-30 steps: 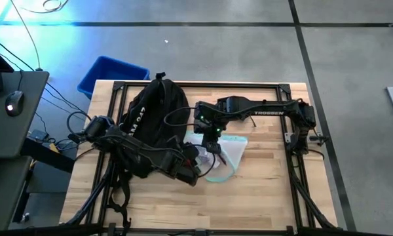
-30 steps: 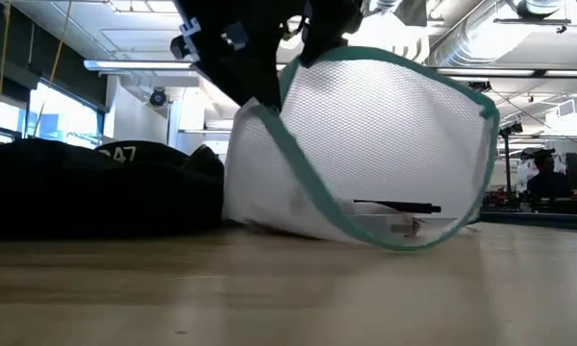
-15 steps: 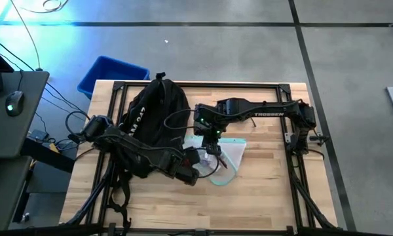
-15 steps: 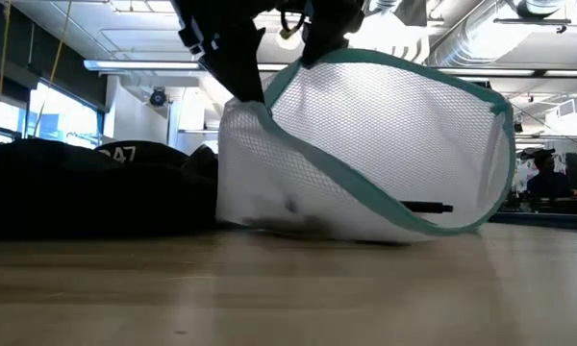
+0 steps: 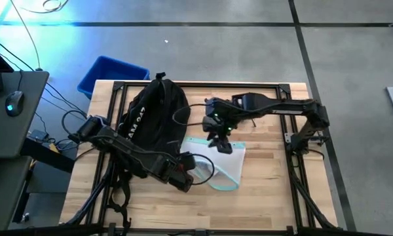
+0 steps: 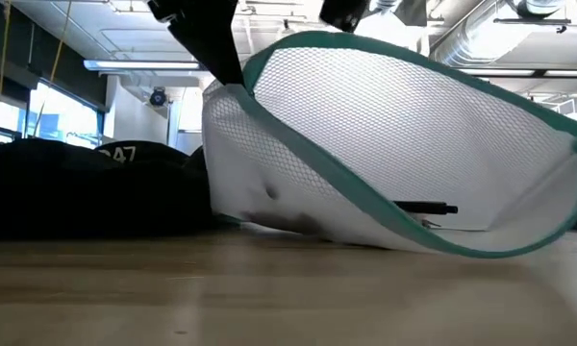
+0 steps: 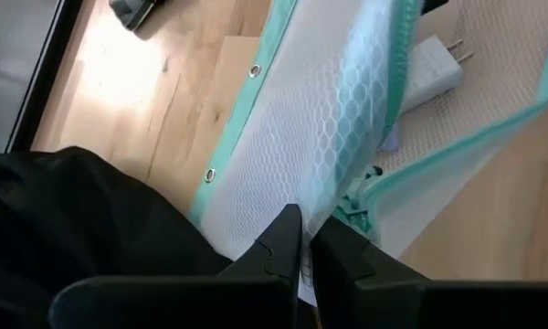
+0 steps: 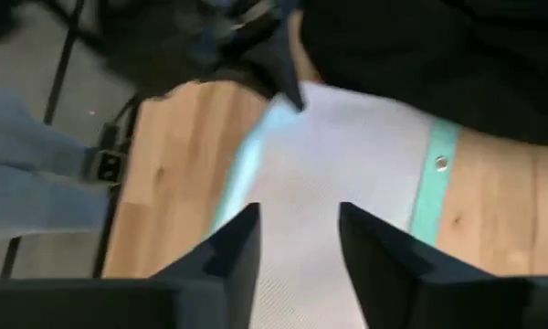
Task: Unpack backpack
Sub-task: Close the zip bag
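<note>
The black backpack [image 5: 150,115] lies flat on the table's far left part and also shows in the low view [image 6: 77,187]. A white mesh pouch with teal trim [image 5: 219,167] lies beside it toward the right, its mouth gaping [image 6: 394,144]. Inside it are a white plug [image 7: 434,64] and a thin black stick [image 6: 423,207]. My left gripper [image 5: 187,177] is shut on the pouch at its backpack-side end. My right gripper [image 5: 221,145] is open and empty just above the pouch's far part [image 8: 338,155]. My left gripper pinches the mesh wall of the pouch by its teal-trimmed rim [image 7: 312,206] between its two fingers, slanting down from the table's left. That end is lifted [image 6: 226,91]. The pouch's other end and underside rest on the table.
A blue plastic bin [image 5: 111,73] stands on the floor beyond the table's far left corner. A desk with a mouse [image 5: 13,101] is off to the left. Bare wood [image 5: 268,190] lies near and right of the pouch.
My right gripper has come off the pouch's upper rim and gone up and a little toward the right. My left gripper has drawn its end of the pouch toward the near left; the pouch has slid toward the near edge and its mouth has spread wider.
</note>
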Robot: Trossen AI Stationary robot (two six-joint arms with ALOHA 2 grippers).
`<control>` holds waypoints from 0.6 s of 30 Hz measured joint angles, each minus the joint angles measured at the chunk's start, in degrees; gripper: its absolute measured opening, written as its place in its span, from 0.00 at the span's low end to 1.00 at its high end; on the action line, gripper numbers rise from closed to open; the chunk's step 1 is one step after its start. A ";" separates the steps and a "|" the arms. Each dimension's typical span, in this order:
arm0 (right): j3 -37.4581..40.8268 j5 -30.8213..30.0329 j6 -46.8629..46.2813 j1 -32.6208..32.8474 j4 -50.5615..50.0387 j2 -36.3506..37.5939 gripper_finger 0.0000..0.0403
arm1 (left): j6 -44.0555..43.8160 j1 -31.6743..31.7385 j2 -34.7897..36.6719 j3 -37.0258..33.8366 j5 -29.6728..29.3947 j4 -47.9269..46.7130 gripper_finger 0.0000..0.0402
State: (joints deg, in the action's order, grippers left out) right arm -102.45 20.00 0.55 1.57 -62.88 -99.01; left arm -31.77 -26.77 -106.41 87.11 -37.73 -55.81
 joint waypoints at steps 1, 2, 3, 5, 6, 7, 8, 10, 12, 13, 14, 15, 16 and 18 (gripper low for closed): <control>0.00 -0.12 -0.41 1.70 -1.50 0.39 0.40 | -0.46 -0.25 0.00 0.00 -0.11 -0.02 0.00; 0.00 -0.50 -0.72 3.86 -2.93 0.55 0.42 | -0.92 -0.49 0.00 -0.02 -0.32 0.07 0.00; 0.00 -1.25 -1.50 6.25 -4.46 0.53 0.43 | -1.33 -0.73 0.00 -0.06 -0.49 0.09 0.00; 0.11 -5.13 -4.76 11.36 -7.38 0.38 0.45 | -1.87 -1.16 0.00 -0.11 -0.97 -0.13 0.00; 0.46 -7.65 -7.17 14.01 -8.37 0.38 0.45 | -2.01 -1.29 0.00 -0.11 -1.24 -0.08 0.00; 1.33 -10.25 -10.31 16.65 -8.21 0.48 0.45 | -2.06 -1.54 0.00 -0.11 -1.34 -0.11 0.00; 2.42 -12.60 -14.04 19.23 -8.04 0.54 0.45 | -2.06 -1.67 0.00 -0.11 -1.37 -0.08 0.00; 5.18 -17.70 -22.76 24.35 -8.00 0.68 0.45 | -2.08 -1.96 0.00 -0.11 -1.37 -0.09 0.00; 8.13 -20.92 -32.36 28.81 -6.35 0.75 0.45 | -2.06 -1.98 0.00 -0.11 -1.37 -0.09 0.00; 9.59 -22.04 -37.18 31.09 -5.12 0.86 0.45 | -2.06 -2.17 0.00 -0.11 -1.37 -0.07 0.00; 11.11 -23.46 -42.04 33.19 -3.73 0.92 0.45 | -2.06 -2.26 0.00 -0.11 -1.39 -0.07 0.00; 12.90 -24.90 -46.99 35.07 -1.88 0.96 0.45 | -1.95 -2.29 0.00 -0.11 -1.39 -0.09 0.00; 14.76 -26.54 -51.48 36.71 0.27 0.95 0.45 | -1.63 -2.29 0.00 -0.11 -1.40 -0.09 0.00; 18.09 -31.41 -59.79 39.58 2.84 0.86 0.45 | -1.11 -2.31 -0.01 -0.11 -1.39 -0.02 0.00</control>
State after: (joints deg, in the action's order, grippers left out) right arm -84.36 -11.41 -59.23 41.15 -60.04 -98.15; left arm -32.87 -29.08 -106.42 87.00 -39.11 -55.83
